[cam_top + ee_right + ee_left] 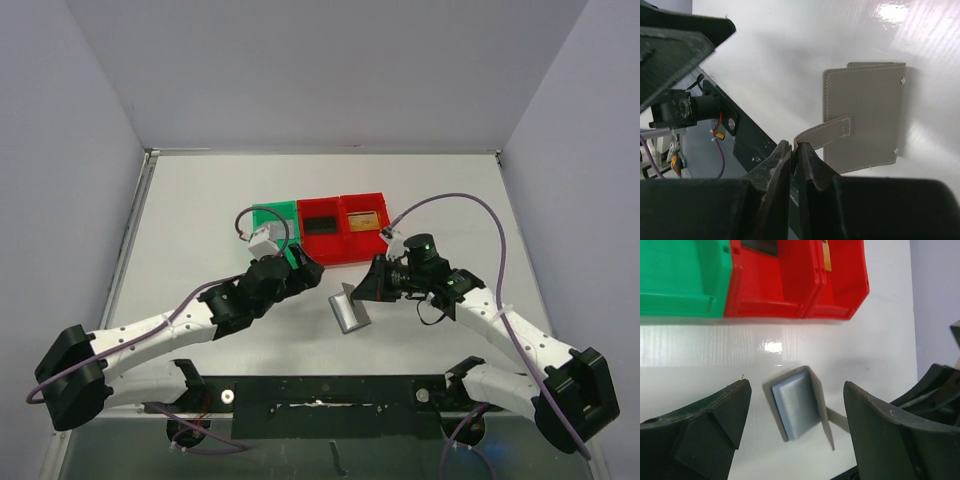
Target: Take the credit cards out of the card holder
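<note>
Between closed jaws of right gripper [794, 149]: strap tab of card holder [865, 115], pinched; left gripper [795, 390]: spread wide, holding nothing.

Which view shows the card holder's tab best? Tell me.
Right wrist: the tab is close and sharp, pinched in the right gripper. Top external shows the card holder small; left wrist its bluish-grey inside, the raised flap and only part of the tab.

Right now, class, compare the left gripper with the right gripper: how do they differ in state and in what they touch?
The left gripper stands wide open; the right gripper is pinched shut. The left gripper holds nothing, clear of the card holder; the right gripper pinches the card holder's tab. Shared: both are black and face the grey card holder.
</note>
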Tool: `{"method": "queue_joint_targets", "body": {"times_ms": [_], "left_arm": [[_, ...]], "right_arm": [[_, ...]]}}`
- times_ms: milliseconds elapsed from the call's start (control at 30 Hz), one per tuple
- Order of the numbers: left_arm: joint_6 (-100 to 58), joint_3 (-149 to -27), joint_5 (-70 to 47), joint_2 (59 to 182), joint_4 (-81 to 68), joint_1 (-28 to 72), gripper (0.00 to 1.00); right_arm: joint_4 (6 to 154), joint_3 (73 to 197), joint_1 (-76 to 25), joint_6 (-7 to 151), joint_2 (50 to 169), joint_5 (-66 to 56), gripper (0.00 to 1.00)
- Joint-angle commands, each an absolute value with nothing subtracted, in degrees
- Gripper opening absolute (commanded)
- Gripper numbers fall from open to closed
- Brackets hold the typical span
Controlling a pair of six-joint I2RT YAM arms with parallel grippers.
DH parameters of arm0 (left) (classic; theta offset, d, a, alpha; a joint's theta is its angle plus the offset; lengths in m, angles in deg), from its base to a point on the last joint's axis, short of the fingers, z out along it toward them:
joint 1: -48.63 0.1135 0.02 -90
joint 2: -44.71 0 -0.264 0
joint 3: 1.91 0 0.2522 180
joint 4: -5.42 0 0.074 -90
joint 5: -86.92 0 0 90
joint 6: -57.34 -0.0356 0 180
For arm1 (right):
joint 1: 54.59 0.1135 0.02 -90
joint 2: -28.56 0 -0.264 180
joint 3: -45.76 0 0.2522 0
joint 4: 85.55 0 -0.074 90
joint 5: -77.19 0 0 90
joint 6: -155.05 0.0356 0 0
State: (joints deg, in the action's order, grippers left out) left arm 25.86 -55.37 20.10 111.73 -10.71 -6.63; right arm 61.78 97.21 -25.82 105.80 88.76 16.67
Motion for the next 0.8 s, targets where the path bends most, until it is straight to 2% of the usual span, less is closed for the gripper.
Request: {"method": "queue_joint_targets", "body": {"times_ms": [0, 267, 433, 567, 667, 767], "left_arm": [[29.2, -54.3, 28.8, 105.4, -13.2, -5.8, 0.74], [29.7, -53.6, 27.5, 103.3, -14.8, -4.8, 0.75], [27.9, -53.6, 23.2, 106.2, -10.3, -4.6, 0.75], [24.8, -54.4, 16.1, 110.4, -5.6, -4.2, 0.75], [22.7, -55.9, 10.5, 114.4, -2.7, -4.2, 0.75], [21.7, -57.8, 5.2, 118.8, -0.2, -4.2, 0.75]], "right_arm": [[68.6, 100.5, -22.3, 108.8, 91.8, 18.4, 0.01], [70.7, 100.7, -23.1, 109.9, 89.9, 17.0, 0.00], [67.3, 93.0, -32.3, 110.9, 83.9, 8.6, 0.00], [67.9, 83.8, -45.2, 109.8, 84.7, 16.1, 0.00], [69.0, 80.7, -46.9, 106.6, 87.5, 20.2, 0.00], [68.5, 79.3, -46.9, 106.1, 88.4, 18.8, 0.00]]}}
